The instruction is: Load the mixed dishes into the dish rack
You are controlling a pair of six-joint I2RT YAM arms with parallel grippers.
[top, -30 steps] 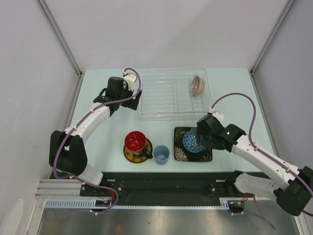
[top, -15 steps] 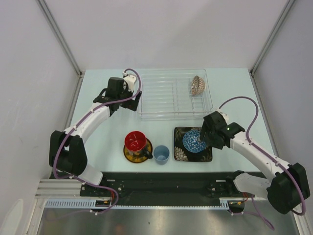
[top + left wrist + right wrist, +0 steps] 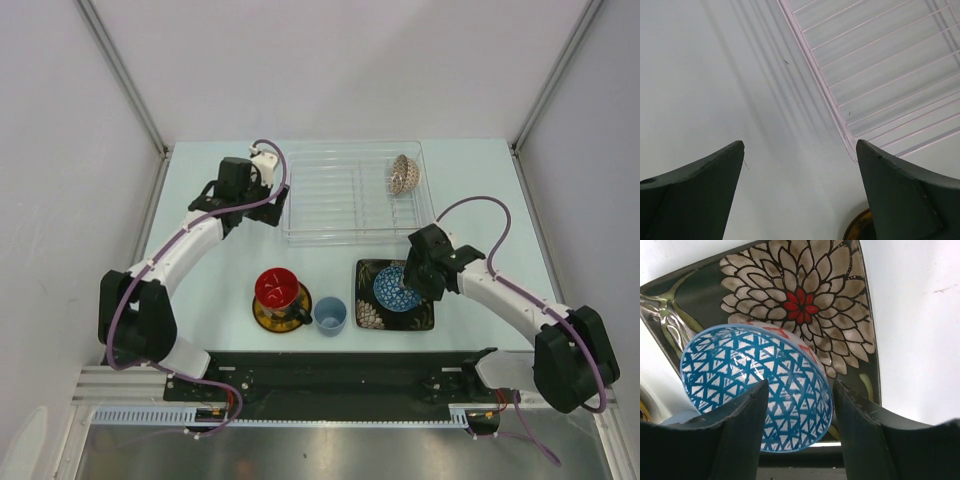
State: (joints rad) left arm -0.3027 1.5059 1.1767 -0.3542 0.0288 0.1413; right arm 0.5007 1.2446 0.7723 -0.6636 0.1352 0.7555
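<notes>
- The blue patterned bowl (image 3: 740, 375), latticed with triangles inside, sits on the black floral square plate (image 3: 805, 285) at the surface's (image 3: 220, 290) near right.
- The right wrist view shows the right pincer (image 3: 800, 390) part-spread astride the bowl's rim; the left pincer (image 3: 800, 145) gapes wide beside the dish rack (image 3: 830, 95).
- Two bowls, counting the small red-white patterned bowl (image 3: 404, 174) in the rack; one plate, one dark red-lined mug (image 3: 277, 288), one yellow-brown saucer (image 3: 262, 318), one light blue cup (image 3: 330, 315).

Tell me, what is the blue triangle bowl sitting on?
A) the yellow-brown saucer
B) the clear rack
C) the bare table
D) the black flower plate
D: the blue patterned bowl rests on the black floral square plate, whose big flower shows right behind the bowl in the right wrist view.
</notes>
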